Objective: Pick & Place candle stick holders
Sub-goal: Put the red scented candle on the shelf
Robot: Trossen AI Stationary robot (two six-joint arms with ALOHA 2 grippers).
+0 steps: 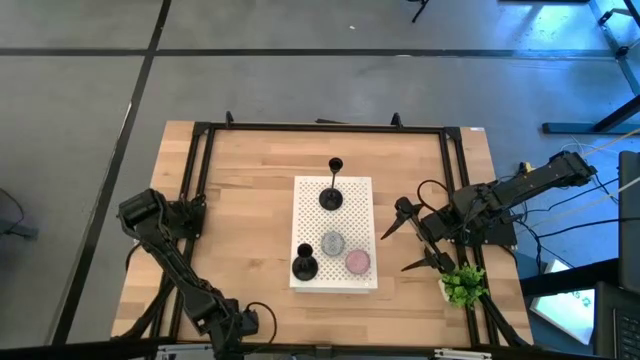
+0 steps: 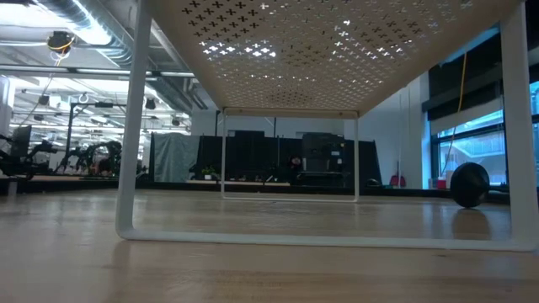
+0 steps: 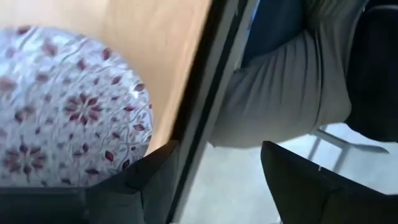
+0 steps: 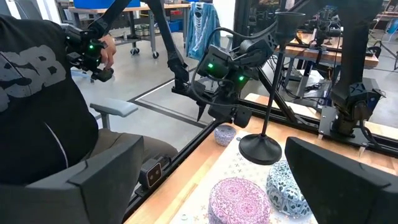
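Two slim black candle stick holders stand by their round bases on a white perforated stand (image 1: 360, 200): one at its far end (image 1: 330, 196), and one at its near left corner, which also shows in the right wrist view (image 4: 261, 148). A third is not in view. My right gripper (image 1: 396, 251) is open and empty, right of the stand, and points at it. In its wrist view (image 4: 217, 199) the near left holder lies ahead. My left gripper (image 3: 214, 186) is open and empty at the table's near edge (image 1: 243, 326), beside a small patterned round thing (image 3: 62, 106).
A grey-blue round piece (image 1: 333, 243) and a pink one (image 1: 357, 262) lie on the stand. A green plant (image 1: 462, 285) stands at the near right. A black frame (image 1: 320, 127) runs round the table. A seated person (image 4: 37, 112) is beyond the near edge.
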